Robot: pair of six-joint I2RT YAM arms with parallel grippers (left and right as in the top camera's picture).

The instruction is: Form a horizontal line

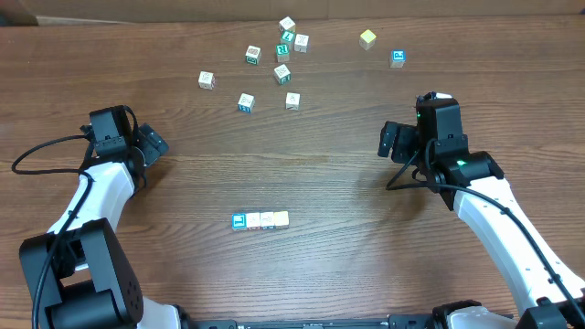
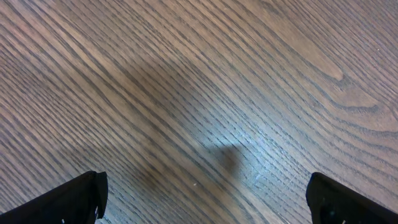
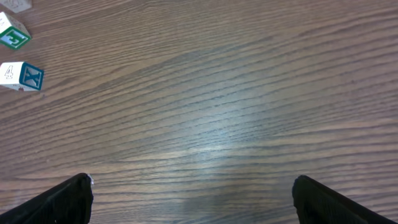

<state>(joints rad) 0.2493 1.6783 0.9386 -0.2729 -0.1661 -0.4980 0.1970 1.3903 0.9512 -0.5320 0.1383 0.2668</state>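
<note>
The straight row of four tiny touching letter cubes (image 1: 260, 220), blue-faced at one end and cream at the other, lies on the brown wood-grain table (image 1: 347, 187). Well apart to the row's left, the black left gripper (image 2: 208, 202) gapes wide and empty. The black right gripper (image 3: 196, 202) does likewise on the row's right. Loose scattered cubes (image 1: 282, 74) lie beyond the row, perhaps ten of them.

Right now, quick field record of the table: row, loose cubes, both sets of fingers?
row: four touching cubes, horizontal, blue-faced one at image-left end, cream one at image-right end
loose cubes: scattered along the far side, well apart from the row
left fingers: open, holding nothing
right fingers: open, holding nothing
</note>
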